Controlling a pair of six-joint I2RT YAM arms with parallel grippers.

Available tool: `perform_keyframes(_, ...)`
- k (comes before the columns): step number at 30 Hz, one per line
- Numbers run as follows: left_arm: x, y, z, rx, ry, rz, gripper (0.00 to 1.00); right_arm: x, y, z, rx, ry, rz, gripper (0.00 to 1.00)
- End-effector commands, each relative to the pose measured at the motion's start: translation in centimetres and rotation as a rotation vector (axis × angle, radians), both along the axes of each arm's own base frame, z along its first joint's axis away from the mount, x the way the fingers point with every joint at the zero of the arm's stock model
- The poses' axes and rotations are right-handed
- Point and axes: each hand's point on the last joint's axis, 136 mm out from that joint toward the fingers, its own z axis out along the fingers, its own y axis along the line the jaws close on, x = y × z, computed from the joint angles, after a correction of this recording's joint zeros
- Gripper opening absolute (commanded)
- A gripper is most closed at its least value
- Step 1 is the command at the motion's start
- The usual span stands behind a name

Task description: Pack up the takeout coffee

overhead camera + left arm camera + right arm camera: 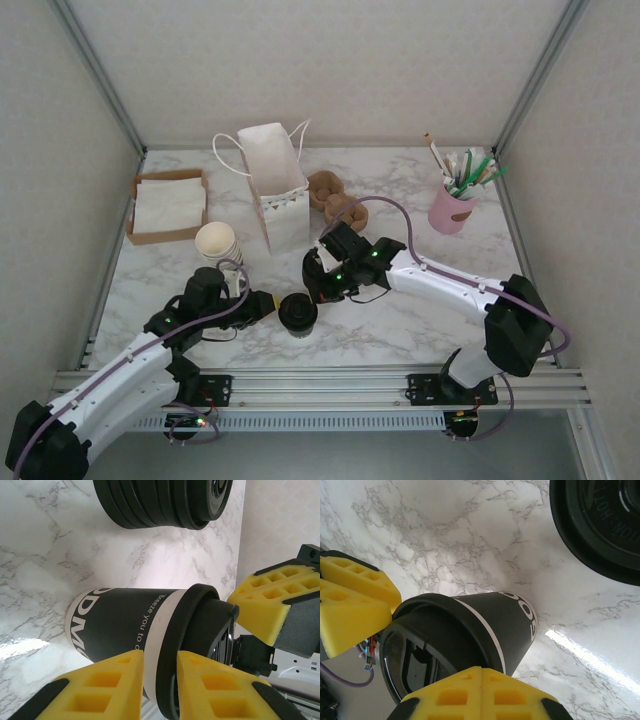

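Observation:
The takeout coffee (125,622) is a small cup with a dark printed sleeve, a white band and a black lid (435,640). It stands on the marble table between both grippers. My left gripper (160,655) has its yellow fingers a narrow gap apart at the cup's side, level with the lid rim, and nothing is pinched between them. It reaches in from the left (272,305). My right gripper (481,672) is shut, pads pressed together, resting by the lid's edge (318,283). In the top view the cup's lid shows between the arms.
A squat stack of black lids (298,313) stands close by the cup. Behind are a white paper bag (275,185), a stack of cream cups (218,243), a napkin box (168,205), a brown knotted thing (335,200) and a pink straw holder (452,208).

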Motion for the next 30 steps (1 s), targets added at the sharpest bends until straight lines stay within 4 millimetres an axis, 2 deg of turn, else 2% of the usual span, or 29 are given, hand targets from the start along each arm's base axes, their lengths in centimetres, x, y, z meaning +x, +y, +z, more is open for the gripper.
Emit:
perform_keyframes(1, -0.4, -0.2, -0.7, -0.006, 0.01, -0.02, 0.24, -0.1, 0.1, -0.7, 0.002, 0.033, -0.003, 0.0)
perform_keyframes(11, -0.9, 0.0, -2.4, 0.016, 0.041, -0.019, 0.23, -0.1, 0.1, -2.2, -0.029, 0.05, -0.004, 0.0)
perform_keyframes(20, -1.7, -0.1, -3.6, 0.022, 0.069, -0.025, 0.21, 0.1, 0.1, -2.4, -0.042, 0.049, -0.004, 0.0)
perform_keyframes(27, -1.9, 0.0, -4.0, 0.037, 0.073, -0.016, 0.21, 0.0, 0.0, -2.7, -0.047, 0.052, -0.005, 0.0)
perform_keyframes(30, -1.6, 0.1, -3.4, 0.041, 0.057, -0.005, 0.24, 0.1, -0.1, -2.6, -0.048, 0.049, -0.007, 0.0)
